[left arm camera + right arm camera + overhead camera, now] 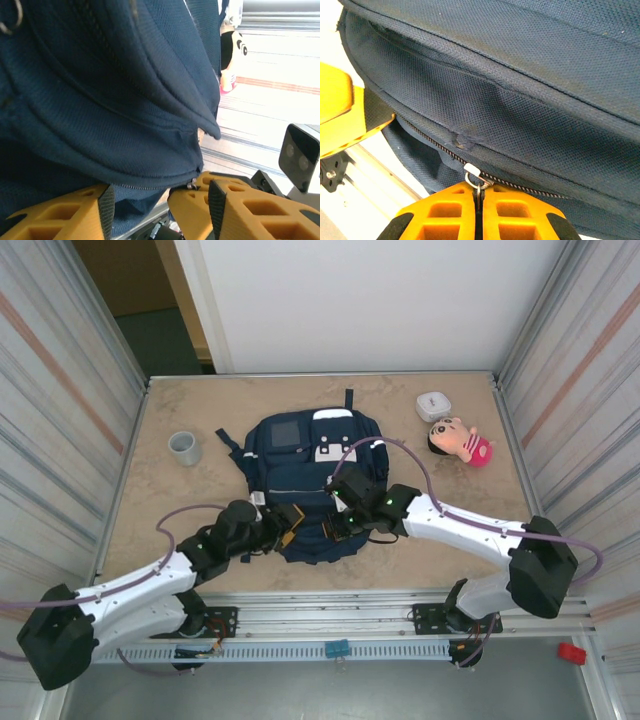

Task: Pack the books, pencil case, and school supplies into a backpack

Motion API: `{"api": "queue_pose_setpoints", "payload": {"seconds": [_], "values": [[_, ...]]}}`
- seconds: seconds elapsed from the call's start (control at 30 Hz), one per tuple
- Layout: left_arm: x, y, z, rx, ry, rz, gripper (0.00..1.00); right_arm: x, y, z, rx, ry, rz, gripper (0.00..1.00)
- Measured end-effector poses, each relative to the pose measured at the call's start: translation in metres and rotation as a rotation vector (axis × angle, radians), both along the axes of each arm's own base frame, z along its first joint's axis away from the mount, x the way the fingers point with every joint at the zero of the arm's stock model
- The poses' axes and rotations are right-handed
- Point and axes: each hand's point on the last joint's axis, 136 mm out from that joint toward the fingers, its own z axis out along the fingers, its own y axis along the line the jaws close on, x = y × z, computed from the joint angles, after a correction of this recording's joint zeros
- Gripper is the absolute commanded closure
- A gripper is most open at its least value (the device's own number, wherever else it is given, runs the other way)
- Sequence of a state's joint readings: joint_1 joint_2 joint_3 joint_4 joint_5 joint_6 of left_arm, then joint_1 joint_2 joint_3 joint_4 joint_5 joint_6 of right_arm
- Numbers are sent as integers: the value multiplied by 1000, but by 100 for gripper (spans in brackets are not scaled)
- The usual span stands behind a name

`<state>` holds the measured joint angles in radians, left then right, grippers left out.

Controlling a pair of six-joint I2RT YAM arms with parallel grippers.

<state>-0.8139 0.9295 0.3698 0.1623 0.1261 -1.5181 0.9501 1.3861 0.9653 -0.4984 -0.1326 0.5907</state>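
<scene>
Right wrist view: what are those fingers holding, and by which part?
The right gripper is shut on the metal zipper pull of the navy-blue fabric backpack, at its near edge.

The top camera looks down on the table (200, 410); both wrist cameras press close to the backpack (310, 480).

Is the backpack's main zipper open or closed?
Closed where visible: right gripper pinches the zipper pull on the backpack, teeth meshed either side.

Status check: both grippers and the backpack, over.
Right gripper shut on zipper pull. Left gripper open around backpack hem. Doll, cup stand apart.
</scene>
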Motion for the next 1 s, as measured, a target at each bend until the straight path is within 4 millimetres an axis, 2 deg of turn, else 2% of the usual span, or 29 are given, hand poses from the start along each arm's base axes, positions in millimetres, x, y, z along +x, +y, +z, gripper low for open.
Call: {"api": "queue_pose_setpoints", "payload": {"seconds": [0.17,0.37,0.47,0.53,0.73,0.87,0.9,0.97,1.0], "values": [[7,1,-9,6,23,43,66,-1,1,-1,-1,3,4,100],[8,7,-13,22,25,73,100,0,-1,0,-2,-6,20,100],[11,17,-7,27,3,96,100,6,-5,5,23,-5,13,100],[14,28,-3,32,-10,120,100,13,-16,8,37,-5,-10,100],[12,59,7,59,-52,154,100,40,-69,5,83,25,-143,100],[6,64,13,55,-77,116,100,46,-72,16,175,41,-127,100],[6,66,12,63,-82,111,93,45,-70,18,192,43,-117,100],[6,68,9,94,-94,94,65,43,-67,20,210,48,-98,100],[5,69,6,121,-102,83,54,43,-66,21,212,44,-91,100]]}}
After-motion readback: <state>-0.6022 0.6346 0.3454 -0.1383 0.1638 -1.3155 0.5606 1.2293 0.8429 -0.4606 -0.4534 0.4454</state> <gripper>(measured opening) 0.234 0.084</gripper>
